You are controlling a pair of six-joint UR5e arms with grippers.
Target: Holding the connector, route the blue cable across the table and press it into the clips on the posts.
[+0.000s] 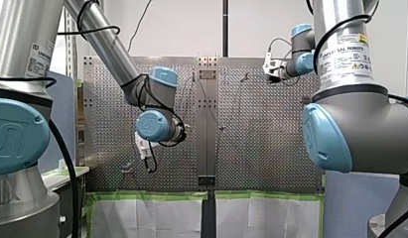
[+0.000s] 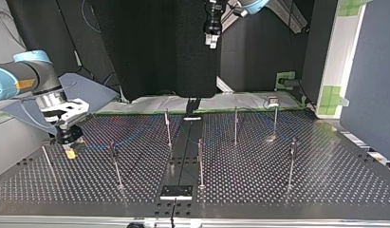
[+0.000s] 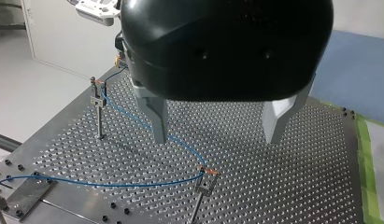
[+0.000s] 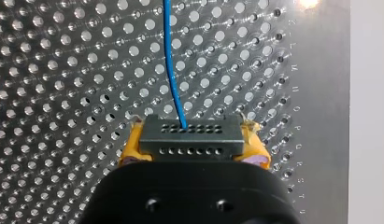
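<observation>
At the top view's left, our right gripper (image 2: 68,142) hangs low over the perforated table (image 2: 325,180), close to the table's left edge. Its wrist view shows the yellow pads (image 4: 130,149) closed on the two ends of a black connector (image 4: 189,137), which is held crosswise with its pin holes facing the camera. The blue cable (image 4: 170,60) leaves the connector's middle and runs straight ahead of the gripper over the holes. Its long axis therefore lies across the gripper's reach, not along it.

Further right, in the left wrist view, the cable passes the clip on a far post (image 3: 97,105), then bends at the clip on a nearer post (image 3: 206,184). It looks seated in both. Our left gripper (image 3: 216,137) hovers well above the table's middle, its metal fingers (image 3: 157,119) spread wide and holding nothing.

The right arm alone has the cable. We judge that any further clip must be reached by drawing the connector away from the far post with the line taut. We cannot tell which post comes next.
</observation>
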